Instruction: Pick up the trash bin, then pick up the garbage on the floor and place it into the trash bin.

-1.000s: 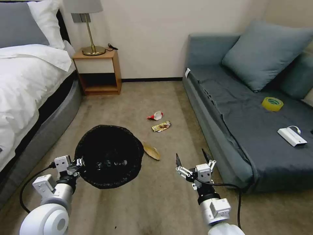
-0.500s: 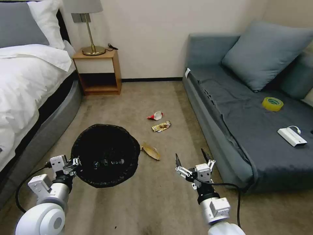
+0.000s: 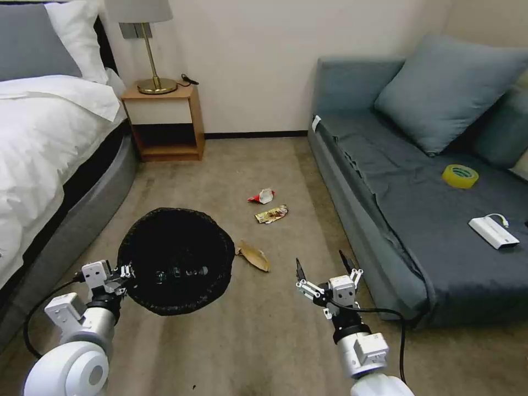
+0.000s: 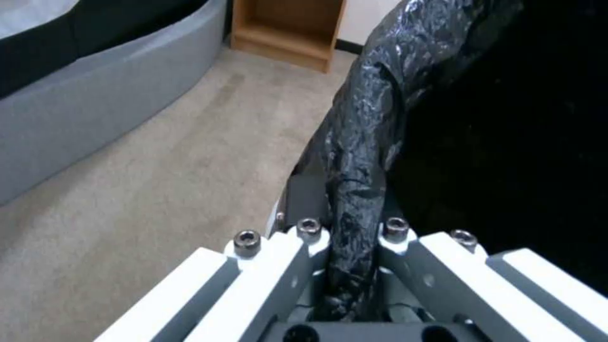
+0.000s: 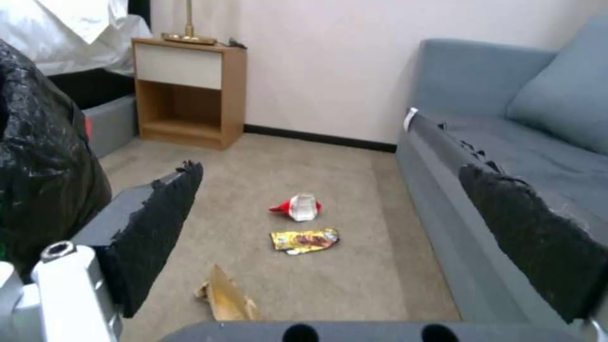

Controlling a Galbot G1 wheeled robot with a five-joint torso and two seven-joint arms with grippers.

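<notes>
Left gripper [image 3: 125, 272] is clamped on the left rim of the trash bin [image 3: 176, 258], jaws closed tight with the black bag liner pinched between them, plain in the left wrist view. Bin looks carried, low on the robot's left, between the bed [image 3: 38, 143] and the litter. Something small lies in the bottom of the bin, can't tell what.

Right gripper [image 3: 325, 269] hangs free over the carpet near the sofa [image 3: 385, 181], jaws wide apart, nothing in them.

Garbage on the floor: brown peel scrap [image 3: 254, 256] just beside the bin's right edge, gold wrapper [image 3: 271, 213] farther out, red-and-white wrapper [image 3: 262, 196] just beyond it. The yellow tape roll [image 3: 459, 176] and white box [image 3: 493, 231] on the sofa aren't litter.

Step, as I judge it: bin pickup done, litter pickup under way with three pieces left. The peel is the nearest target, so next the right arm needs to go forward and down toward the robot's left, straddle the flat scrap, pinch low at the carpet, then carry over the bin mouth.
</notes>
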